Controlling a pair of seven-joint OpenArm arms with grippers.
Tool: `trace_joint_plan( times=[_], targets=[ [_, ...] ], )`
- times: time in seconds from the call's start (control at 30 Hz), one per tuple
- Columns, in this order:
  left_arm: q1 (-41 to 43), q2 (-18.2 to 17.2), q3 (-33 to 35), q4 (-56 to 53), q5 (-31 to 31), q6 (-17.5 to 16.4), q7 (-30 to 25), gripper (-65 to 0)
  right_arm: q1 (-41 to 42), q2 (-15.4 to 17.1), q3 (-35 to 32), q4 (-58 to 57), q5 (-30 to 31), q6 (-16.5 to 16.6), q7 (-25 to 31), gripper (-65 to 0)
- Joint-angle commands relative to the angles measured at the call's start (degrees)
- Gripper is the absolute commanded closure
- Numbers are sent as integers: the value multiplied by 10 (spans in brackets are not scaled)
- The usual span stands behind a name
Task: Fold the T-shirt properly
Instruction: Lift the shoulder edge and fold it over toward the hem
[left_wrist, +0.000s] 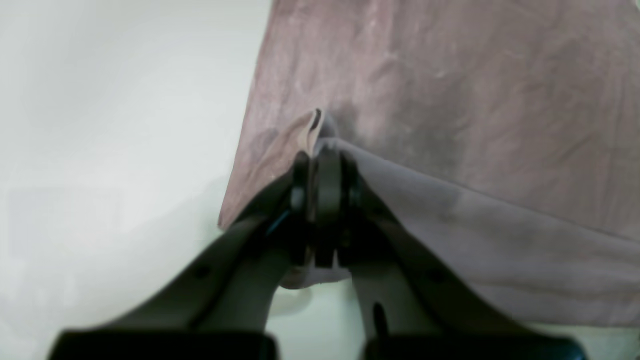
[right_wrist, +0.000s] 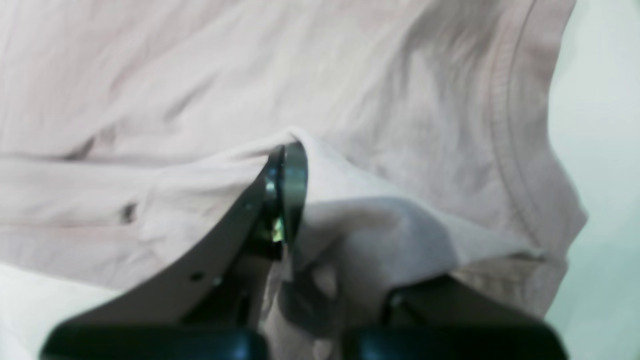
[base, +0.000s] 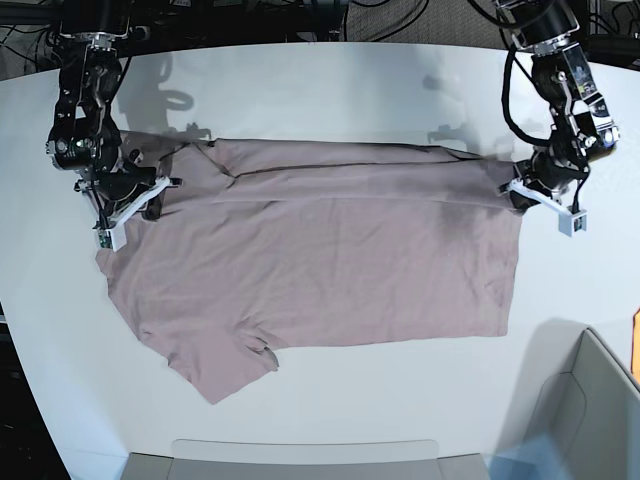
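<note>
Pinching hard on both sides now: the left claw is clamped on a raised fold of the T-shirt at the hem-side corner, its fingers pressed together with cloth poking up between the tips. Over on the other side, the right claw is closed on a bunched ridge of fabric near the sleeve, with cloth draped over one finger so only the other shows clearly.

From the base view, the T-shirt lies spread across the white surface, stretched sideways between the two claws, its far edge folded over into a long doubled band running from one claw to the other. The near part lies flat, one short sleeve sticking out toward the front edge of the surface, with a small notch in the cloth beside it. The fabric is a dusty mauve-pink, softly creased all over, with a stitched hem showing in the right wrist view.
</note>
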Motion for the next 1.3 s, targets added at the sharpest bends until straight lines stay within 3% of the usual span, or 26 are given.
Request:
trace_joint_plan(
  times=[0.0, 0.63, 0.73, 0.83, 1.0, 1.1, 1.2, 1.27],
  targets=[
    [-14, -11, -3, 10, -3, -1, -12, 0, 17, 6, 3, 2, 1, 1, 12, 0],
    [-109, -13, 1, -91, -3, 1, -13, 0, 130, 8, 2, -146, 0, 1, 17, -4],
    [-109, -14, -3, -91, -3, 2, -13, -92, 129, 7, 2, -143, 0, 1, 17, -142],
    [-105, -14, -5, -90, -3, 2, -13, -137, 128, 11, 5, -142, 3, 2, 17, -242],
    [-105, -14, -7, -90, -3, 2, -13, -132, 124, 11, 8, -100, 3, 2, 17, -265],
    [-104, -13, -46, -90, -4, 2, -13, -128, 109, 11, 8, -55, 3, 2, 17, -265],
    [-104, -11, -92, -85, -7, -1, -13, -75, 89, 11, 11, -12, 1, 1, 16, -263],
    [-102, -11, -91, -60, -7, -1, -12, 0, 71, 11, 28, 12, 1, 1, 13, -239]
  ],
)
